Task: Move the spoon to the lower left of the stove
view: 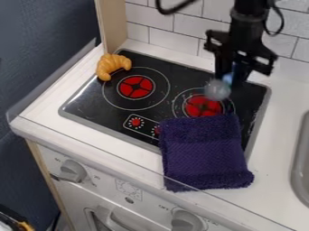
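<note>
Currently, my end effector [231, 78] clamped on spoon [217, 90], above stove [89, 102] near upper right corner; croissant [109, 64] by upper left corner, purple towel [202, 151] across lower edge, right part.

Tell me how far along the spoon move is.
The pick-up looks done: the gripper holds the spoon. In hand now is the spoon, at the upper side of the right burner. Left to do: carry it to the lower left of the stove and let go there.
</note>
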Controlling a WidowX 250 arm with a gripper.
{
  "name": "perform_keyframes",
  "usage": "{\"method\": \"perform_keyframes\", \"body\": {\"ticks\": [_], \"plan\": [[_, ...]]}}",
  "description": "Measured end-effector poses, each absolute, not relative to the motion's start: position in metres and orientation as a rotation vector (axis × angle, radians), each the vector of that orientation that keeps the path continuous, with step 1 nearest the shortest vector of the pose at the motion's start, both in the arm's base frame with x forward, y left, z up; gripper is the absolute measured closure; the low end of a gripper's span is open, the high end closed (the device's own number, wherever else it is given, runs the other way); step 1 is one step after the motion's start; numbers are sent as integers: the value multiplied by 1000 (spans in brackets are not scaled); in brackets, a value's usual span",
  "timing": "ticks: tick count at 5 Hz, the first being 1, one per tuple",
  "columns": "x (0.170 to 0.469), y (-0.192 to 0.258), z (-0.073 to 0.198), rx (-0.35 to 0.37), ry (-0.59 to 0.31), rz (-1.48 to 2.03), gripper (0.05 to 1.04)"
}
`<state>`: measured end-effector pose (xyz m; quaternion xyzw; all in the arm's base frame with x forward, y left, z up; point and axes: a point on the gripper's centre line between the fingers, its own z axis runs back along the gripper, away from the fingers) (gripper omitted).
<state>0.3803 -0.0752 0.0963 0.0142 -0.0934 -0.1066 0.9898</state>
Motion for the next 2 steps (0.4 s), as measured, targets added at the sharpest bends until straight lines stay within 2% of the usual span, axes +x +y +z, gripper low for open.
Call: {"method": "perform_keyframes", "body": {"ticks": [1, 2], "plan": [[360, -37, 112, 69, -195, -139, 761], [333, 11, 110, 88, -127, -52, 761]]}}
